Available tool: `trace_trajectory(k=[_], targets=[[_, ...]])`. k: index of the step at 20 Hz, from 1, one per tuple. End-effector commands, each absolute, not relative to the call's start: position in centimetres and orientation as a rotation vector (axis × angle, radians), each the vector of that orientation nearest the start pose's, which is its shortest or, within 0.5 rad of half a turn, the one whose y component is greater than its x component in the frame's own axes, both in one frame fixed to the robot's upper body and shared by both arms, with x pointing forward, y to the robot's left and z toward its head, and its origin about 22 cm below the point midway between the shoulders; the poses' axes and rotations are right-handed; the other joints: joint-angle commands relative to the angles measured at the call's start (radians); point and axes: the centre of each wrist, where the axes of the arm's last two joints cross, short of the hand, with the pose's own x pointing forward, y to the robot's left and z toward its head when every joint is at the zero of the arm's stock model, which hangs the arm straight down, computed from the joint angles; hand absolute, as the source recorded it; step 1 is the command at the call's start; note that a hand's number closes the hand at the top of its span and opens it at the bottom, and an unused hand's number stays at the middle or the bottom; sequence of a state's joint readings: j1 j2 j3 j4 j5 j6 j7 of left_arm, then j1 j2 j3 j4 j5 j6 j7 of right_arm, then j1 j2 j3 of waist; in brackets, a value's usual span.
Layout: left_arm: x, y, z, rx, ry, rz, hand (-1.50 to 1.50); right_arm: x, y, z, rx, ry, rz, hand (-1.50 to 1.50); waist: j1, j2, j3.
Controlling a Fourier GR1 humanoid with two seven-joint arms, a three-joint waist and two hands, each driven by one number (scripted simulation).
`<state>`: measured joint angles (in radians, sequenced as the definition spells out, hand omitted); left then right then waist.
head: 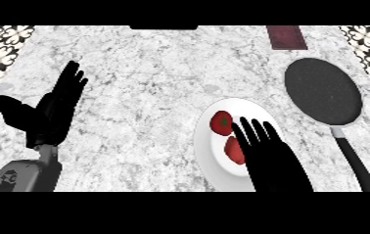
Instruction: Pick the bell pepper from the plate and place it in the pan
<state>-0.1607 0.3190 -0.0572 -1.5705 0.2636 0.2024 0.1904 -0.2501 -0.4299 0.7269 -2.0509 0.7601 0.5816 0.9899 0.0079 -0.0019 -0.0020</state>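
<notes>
The bell pepper (222,123) is sitting on the white plate (211,152), lower middle of the frame, green stem up. A 2nd red bit is showing just below it, but my right hand (271,152) is covering most of that, so I'm not calling what it is. Fingers are spread wide, holding nothing. I'm reckoning we're mid-reach; next I'm needing to curl around the pepper, then carry it to the pan (322,91) upper right. Left hand (54,105) is resting open, far left.
</notes>
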Motion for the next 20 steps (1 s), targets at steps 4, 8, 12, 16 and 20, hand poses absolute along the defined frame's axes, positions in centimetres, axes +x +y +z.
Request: trace_trajectory(k=[4,8,12,16,20], targets=[[27.3,27.0,5.5,0.121,-1.505,0.033,0.0,18.4,-10.4,12.8,-1.063,-0.858,1.499,-1.5,-0.008,-0.001,0.001],[27.5,27.8,7.3,0.089,-1.523,0.04,0.0,19.8,-7.4,10.9,-1.049,-0.866,1.512,-1.5,-0.001,0.001,0.002],[26.9,26.0,5.7,0.108,-1.515,0.053,0.0,19.9,-7.1,10.8,-1.071,-0.776,1.493,-1.5,-0.007,-0.001,0.001],[27.3,27.4,5.8,0.105,-1.524,0.049,0.0,22.4,-7.8,8.9,-1.104,-0.731,1.48,-1.5,-0.005,0.002,0.002],[27.1,27.4,8.1,0.112,-1.53,0.051,0.0,22.7,-7.7,7.4,-1.082,-0.739,1.469,-1.5,-0.002,0.001,0.002]])
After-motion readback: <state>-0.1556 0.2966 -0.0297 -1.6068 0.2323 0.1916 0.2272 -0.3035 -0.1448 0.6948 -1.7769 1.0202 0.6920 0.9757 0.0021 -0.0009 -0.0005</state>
